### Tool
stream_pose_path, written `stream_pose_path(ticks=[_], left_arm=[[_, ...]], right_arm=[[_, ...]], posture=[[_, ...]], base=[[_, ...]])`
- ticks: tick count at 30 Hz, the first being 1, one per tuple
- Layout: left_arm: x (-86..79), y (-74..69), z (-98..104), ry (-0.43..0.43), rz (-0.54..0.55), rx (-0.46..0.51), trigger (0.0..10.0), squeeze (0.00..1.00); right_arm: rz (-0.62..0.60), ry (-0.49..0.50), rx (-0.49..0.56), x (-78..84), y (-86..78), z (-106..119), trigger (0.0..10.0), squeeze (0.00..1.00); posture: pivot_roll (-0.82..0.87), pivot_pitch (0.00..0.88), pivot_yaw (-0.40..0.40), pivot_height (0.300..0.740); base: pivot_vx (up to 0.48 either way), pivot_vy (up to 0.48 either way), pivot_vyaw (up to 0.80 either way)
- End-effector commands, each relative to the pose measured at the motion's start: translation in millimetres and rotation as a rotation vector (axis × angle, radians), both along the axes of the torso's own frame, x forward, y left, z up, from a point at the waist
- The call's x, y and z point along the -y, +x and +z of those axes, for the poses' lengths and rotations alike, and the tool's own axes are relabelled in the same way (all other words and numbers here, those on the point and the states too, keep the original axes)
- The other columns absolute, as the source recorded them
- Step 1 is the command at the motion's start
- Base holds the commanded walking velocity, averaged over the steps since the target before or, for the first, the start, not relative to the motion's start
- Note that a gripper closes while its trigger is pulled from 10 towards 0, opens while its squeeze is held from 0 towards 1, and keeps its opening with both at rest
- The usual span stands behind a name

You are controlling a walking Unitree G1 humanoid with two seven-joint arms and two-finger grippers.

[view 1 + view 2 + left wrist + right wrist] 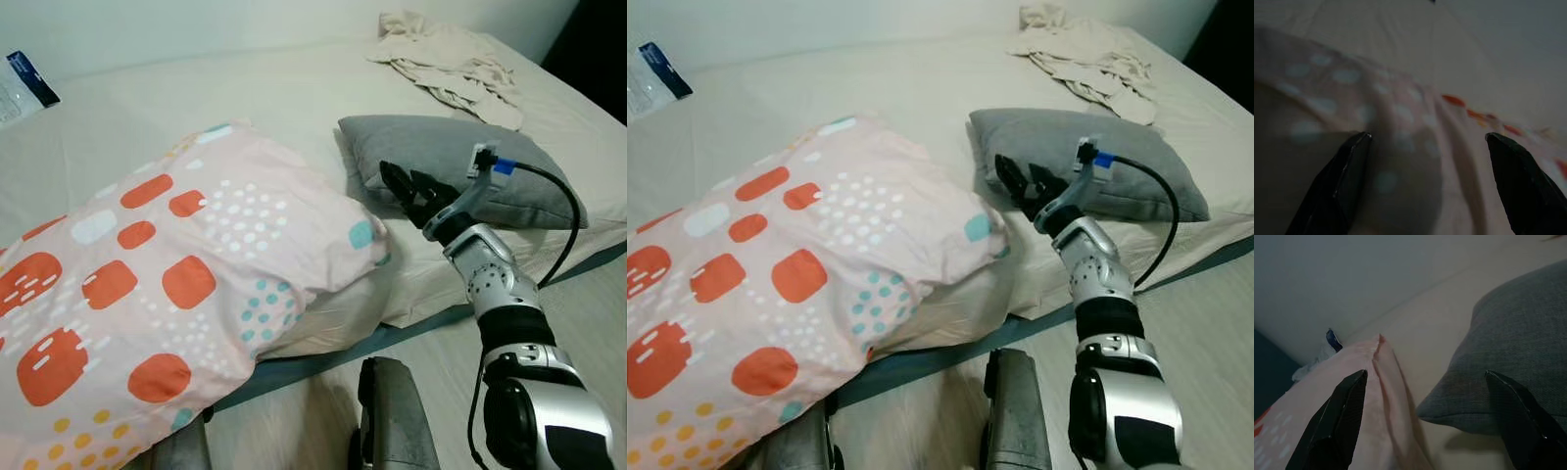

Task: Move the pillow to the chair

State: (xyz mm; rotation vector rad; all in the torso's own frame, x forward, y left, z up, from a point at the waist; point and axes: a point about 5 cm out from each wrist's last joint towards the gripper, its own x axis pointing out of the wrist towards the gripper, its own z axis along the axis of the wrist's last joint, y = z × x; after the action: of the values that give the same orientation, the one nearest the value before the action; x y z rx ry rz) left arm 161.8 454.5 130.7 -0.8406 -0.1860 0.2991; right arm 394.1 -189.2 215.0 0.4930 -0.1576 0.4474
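A large pink pillow with orange and teal spots lies at the bed's near edge, overhanging it on the left. A smaller grey pillow lies to its right, further back on the bed. My right gripper hovers open over the grey pillow's near left corner, just right of the pink pillow. In the right wrist view both pillows lie ahead, pink pillow and grey pillow. The left gripper stands open right up against the pink pillow's cloth.
The bed has a cream sheet. A crumpled beige cloth lies at its far right. A blue and white packet sits at the far left. Wooden floor runs along the bed's near side.
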Motion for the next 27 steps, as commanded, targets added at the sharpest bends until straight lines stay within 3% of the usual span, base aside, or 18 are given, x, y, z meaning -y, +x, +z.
stream_pose_path(ticks=[1,5,7,13,15,18,22,27], left_arm=[[1.9,-14.5,-14.9,-0.038,-0.066,-0.070,10.0,1.00],[24.7,-22.5,-46.4,0.075,-0.279,-0.328,10.0,1.00],[27.6,-24.6,-54.2,0.137,-0.279,-0.392,10.0,1.00],[27.5,-28.3,-55.1,0.175,-0.272,-0.427,10.0,1.00],[35.8,-31.5,-56.3,0.140,-0.377,-0.443,10.0,1.00],[40.2,-32.2,-55.9,0.107,-0.425,-0.436,10.0,1.00],[74.7,-22.6,-55.2,0.001,-0.629,-0.354,10.0,1.00],[98.0,-15.4,-57.5,-0.016,-0.732,-0.328,10.0,1.00]], right_arm=[[-0.010,-0.009,-0.018,2.5,0.5,-9.6,10.0,0.00],[-0.020,-0.061,-0.033,0.6,1.1,-16.3,10.0,0.00],[-0.017,-0.076,-0.035,-1.3,1.1,-18.7,10.0,0.00],[-0.011,-0.074,-0.043,-4.1,1.1,-23.3,10.0,0.00],[0.030,-0.061,-0.061,-10.1,2.0,-26.6,10.0,0.00],[0.053,-0.057,-0.071,-13.8,2.4,-28.1,10.0,0.00],[0.232,-0.129,-0.191,-41.8,-3.3,-52.9,10.0,0.00],[0.277,-0.178,-0.268,-54.9,-8.3,-69.8,10.0,0.00]], posture=[[0.10,0.255,-0.051,0.542],[0.10,0.256,-0.053,0.542],[0.10,0.257,-0.053,0.542],[0.10,0.259,-0.053,0.542],[0.10,0.262,-0.049,0.542],[0.10,0.263,-0.049,0.542],[0.10,0.262,-0.051,0.542],[0.11,0.262,-0.053,0.542]], base=[[0.000,0.000,0.00],[0.000,0.000,0.00],[0.000,0.000,0.00],[0.000,0.000,0.00],[0.000,0.000,0.00],[0.000,0.000,0.00],[0.000,0.000,0.00],[0.000,0.000,0.00]])
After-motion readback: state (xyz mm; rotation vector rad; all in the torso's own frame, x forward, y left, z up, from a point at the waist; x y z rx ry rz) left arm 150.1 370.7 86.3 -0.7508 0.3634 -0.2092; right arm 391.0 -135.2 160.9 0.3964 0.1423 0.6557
